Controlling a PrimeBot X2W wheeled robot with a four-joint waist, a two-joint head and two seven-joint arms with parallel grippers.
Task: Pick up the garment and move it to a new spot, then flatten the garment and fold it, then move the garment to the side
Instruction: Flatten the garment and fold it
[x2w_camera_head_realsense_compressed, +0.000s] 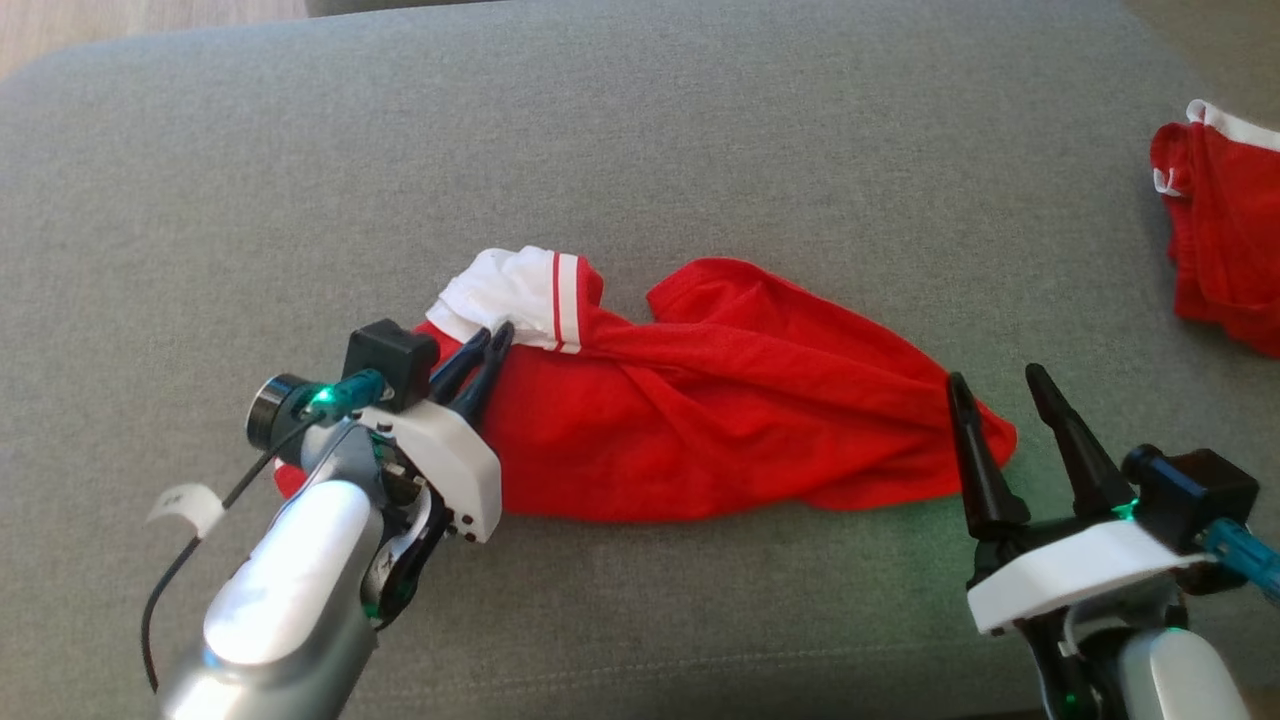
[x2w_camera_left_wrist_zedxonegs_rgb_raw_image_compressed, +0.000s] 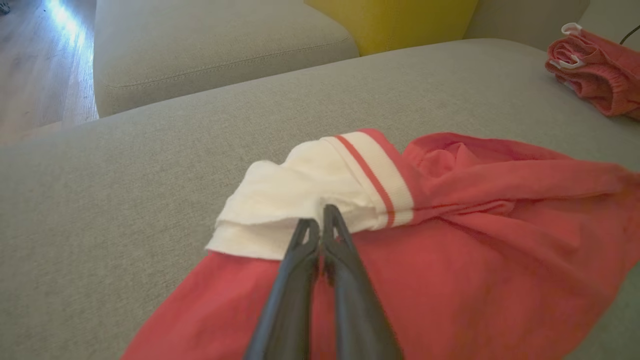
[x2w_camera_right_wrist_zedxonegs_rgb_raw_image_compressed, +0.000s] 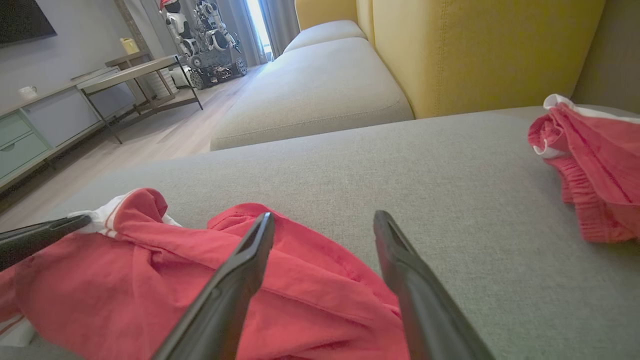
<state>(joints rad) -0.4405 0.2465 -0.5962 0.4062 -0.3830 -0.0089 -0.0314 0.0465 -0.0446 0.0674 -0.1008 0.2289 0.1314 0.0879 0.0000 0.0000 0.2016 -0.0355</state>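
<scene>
Right, the grey sofa seat (x2w_camera_head_realsense_compressed: 700, 120) carries everything: the red garment (x2w_camera_head_realsense_compressed: 720, 420) lies crumpled across its middle, nearer the front edge, and a second red garment (x2w_camera_head_realsense_compressed: 1225, 230) sits bunched at the right edge, well apart. My left gripper (x2w_camera_head_realsense_compressed: 493, 333) is pinched shut on the white striped band (x2w_camera_head_realsense_compressed: 520, 290) at the garment's left end; my right gripper (x2w_camera_head_realsense_compressed: 997, 378) stands wide just over its right tip, holding nothing. For a clean lift I'd lower the right fingers astride that tip, close on the cloth, then raise both arms together so it hangs spread rather than twisted.
</scene>
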